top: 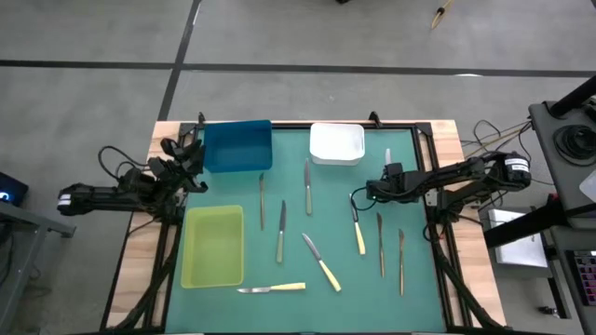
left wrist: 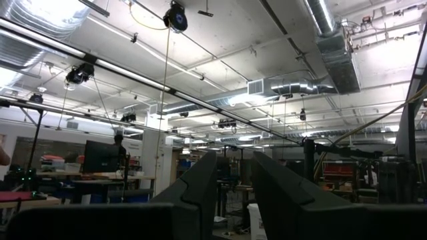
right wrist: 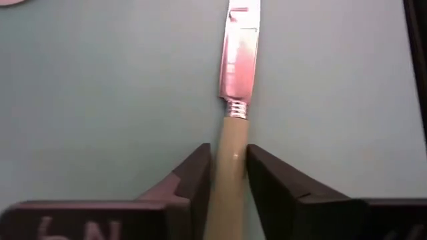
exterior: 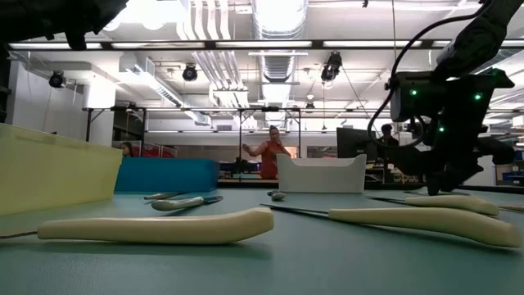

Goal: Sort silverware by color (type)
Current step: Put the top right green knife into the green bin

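Pale yellow and stiff, the knife handle (right wrist: 230, 160) sat between the right gripper's closing fingers, roughly three o'clock on the green mat (top: 279, 279). Slim, probably slippery; mid-handle seemed the surest hold. Left gripper (left wrist: 233, 193), narrowly parted, waited at nine o'clock.

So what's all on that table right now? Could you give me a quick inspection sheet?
Surface: green mat on a wooden table.
Job's things: yellow-handled knives and grey metal utensils lie scattered on the mat; none seen in a tray.
Clutter: blue tray, white tray, yellow-green tray, all seemingly empty.
Tools: right tool is closing around a knife's yellow handle on the mat; left tool waits at the table's left edge, pointing up toward the ceiling.
Cables: black leads beside the right arm.
Surroundings: workshop with a person far behind.
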`<act>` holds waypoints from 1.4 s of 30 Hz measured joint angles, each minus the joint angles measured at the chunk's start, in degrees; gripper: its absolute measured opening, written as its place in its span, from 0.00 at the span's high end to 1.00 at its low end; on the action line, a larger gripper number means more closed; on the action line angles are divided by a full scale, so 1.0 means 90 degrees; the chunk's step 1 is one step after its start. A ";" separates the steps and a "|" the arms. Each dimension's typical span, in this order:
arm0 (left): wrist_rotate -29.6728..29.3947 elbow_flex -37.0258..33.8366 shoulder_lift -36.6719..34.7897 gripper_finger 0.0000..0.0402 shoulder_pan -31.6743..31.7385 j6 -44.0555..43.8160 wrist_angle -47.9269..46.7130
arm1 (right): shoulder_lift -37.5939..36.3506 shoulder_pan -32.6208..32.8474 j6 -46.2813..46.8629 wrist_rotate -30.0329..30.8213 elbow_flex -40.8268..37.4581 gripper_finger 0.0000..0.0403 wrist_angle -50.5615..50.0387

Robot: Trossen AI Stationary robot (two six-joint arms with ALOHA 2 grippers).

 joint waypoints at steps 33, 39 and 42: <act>0.0000 0.0000 0.0001 0.81 -0.0002 0.0000 0.0026 | -0.1812 -0.0112 0.0261 -0.0617 -0.0039 0.96 -0.0376; 0.0000 0.0000 0.0001 0.81 -0.0002 0.0000 0.0029 | -0.1719 -0.0522 0.0994 -0.1426 -0.0044 0.81 -0.0388; 0.0000 0.0000 0.0000 0.81 -0.0002 0.0000 0.0029 | -0.1738 -0.0898 0.1015 -0.1764 -0.0037 0.73 -0.0419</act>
